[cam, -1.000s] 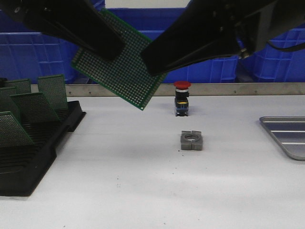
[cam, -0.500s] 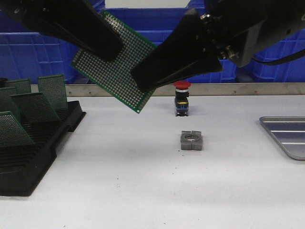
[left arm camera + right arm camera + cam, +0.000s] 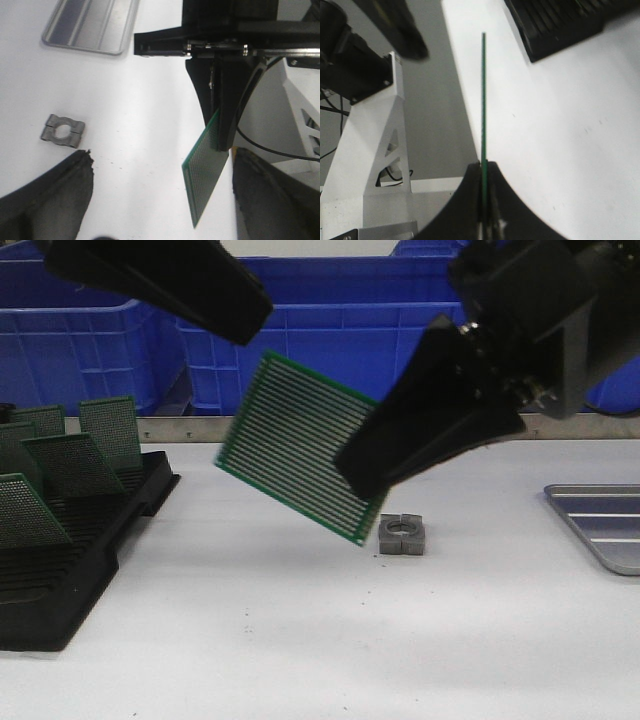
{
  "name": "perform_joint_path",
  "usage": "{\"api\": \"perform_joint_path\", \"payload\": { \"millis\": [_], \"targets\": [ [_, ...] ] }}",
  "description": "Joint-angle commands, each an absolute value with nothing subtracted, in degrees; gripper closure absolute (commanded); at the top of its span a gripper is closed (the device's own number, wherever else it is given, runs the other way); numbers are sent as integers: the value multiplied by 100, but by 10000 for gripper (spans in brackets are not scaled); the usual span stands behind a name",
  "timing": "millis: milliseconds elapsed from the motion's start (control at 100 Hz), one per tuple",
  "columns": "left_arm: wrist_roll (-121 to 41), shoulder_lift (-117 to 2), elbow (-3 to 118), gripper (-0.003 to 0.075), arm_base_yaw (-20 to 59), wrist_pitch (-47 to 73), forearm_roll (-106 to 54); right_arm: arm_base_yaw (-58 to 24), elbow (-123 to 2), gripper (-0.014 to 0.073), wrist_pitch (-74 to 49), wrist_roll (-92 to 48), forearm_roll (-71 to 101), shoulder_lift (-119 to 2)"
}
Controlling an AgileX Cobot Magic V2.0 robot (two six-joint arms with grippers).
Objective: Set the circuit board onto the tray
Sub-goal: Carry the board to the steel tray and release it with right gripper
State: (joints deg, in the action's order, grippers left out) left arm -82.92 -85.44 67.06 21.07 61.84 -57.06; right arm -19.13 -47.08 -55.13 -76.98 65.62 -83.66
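The green circuit board [image 3: 295, 460] hangs tilted above the middle of the table, its striped face toward the front camera. My right gripper [image 3: 355, 480] is shut on its right edge; in the right wrist view the board [image 3: 483, 100] runs edge-on out of the closed gripper [image 3: 484, 167]. My left gripper [image 3: 245, 320] is above and to the left of the board, open and apart from it. In the left wrist view the gripper [image 3: 160, 210] has nothing between its wide fingers, and the board [image 3: 205, 175] hangs from the right arm beyond them. The silver tray [image 3: 565, 505] lies at the table's right edge, also in the left wrist view [image 3: 80, 47].
A black slotted rack [image 3: 60, 570] with several green boards stands at the left, a corner of it in the right wrist view [image 3: 555, 25]. A grey metal clamp block [image 3: 402, 534] lies mid-table under the board's lower corner. Blue crates [image 3: 340, 340] line the back.
The left gripper has let go of the board and risen away. The right gripper, now shut on the board, has carried it down and right and turned it, striped face forward.
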Motion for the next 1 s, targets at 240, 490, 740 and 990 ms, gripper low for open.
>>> {"api": "perform_joint_path", "payload": {
  "millis": [240,490,740,990],
  "targets": [
    [-8266,-8356,7236,182,2168,6095,-5972,-189,-4872,662,-4593,-5926,6261,-8222],
    [-8266,-8356,7236,182,2168,6033,-5972,1058,-4866,662,-3458,-5926,6261,-8382],
    [-8266,-8356,7236,182,2168,6033,-5983,1393,-4866,662,-3099,-5926,6303,-9050],
    [-8266,-8356,7236,183,2168,6033,-6016,1393,-4882,568,-2608,-5932,6404,-9403]
  ]
}}
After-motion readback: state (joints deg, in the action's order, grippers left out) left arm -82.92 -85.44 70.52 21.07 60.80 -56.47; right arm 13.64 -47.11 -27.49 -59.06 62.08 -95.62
